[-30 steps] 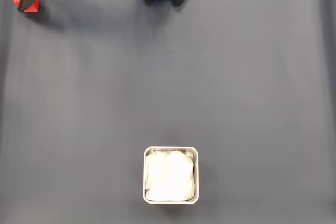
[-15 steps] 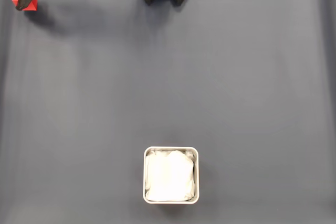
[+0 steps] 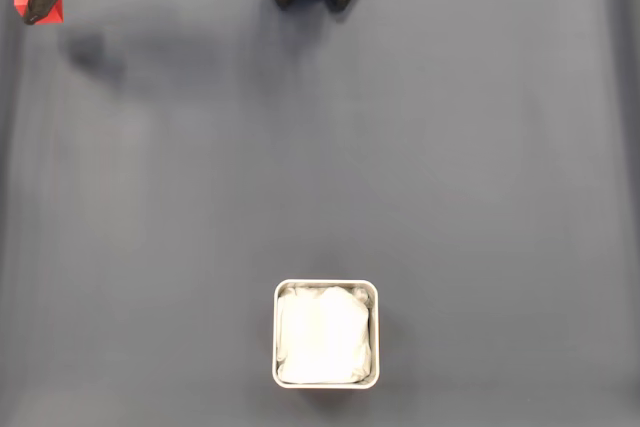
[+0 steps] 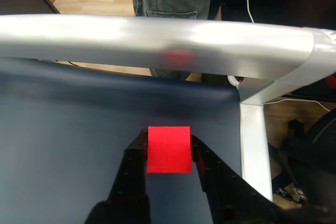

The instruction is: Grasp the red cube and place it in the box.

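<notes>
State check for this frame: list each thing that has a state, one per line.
red cube: gripped between the two fingers, held clear of the mat near its far corner.
gripper: shut on the red cube.
box: open, upright on the mat, white lining inside, no cube in it.

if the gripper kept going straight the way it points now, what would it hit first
In the wrist view, the gripper, shut on the red cube, points toward the silver frame rail beyond the mat's edge. That rail looks like the first obstacle, though depth and height are unclear.
</notes>
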Motion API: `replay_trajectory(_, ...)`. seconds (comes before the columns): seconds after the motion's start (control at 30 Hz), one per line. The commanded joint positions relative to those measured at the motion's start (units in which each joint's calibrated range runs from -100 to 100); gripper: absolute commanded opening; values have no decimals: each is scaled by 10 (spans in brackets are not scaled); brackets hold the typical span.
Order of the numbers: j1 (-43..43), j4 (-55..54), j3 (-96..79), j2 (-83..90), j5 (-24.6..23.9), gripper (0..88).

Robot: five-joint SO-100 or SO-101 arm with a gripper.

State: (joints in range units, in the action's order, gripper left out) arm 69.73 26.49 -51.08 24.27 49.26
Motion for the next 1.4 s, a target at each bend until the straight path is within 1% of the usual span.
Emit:
replay_trajectory(0.0, -12, 12, 30, 35, 4, 94)
replay_trajectory(0.2, -33, 53, 69, 43, 1, 94)
replay_trajectory(0.5, -82, 71, 105, 48, 0, 94)
replay_trajectory(1.07, -216, 109, 200, 40, -2, 94)
replay_trajectory(1.37, -273, 113, 263, 0, 0, 94)
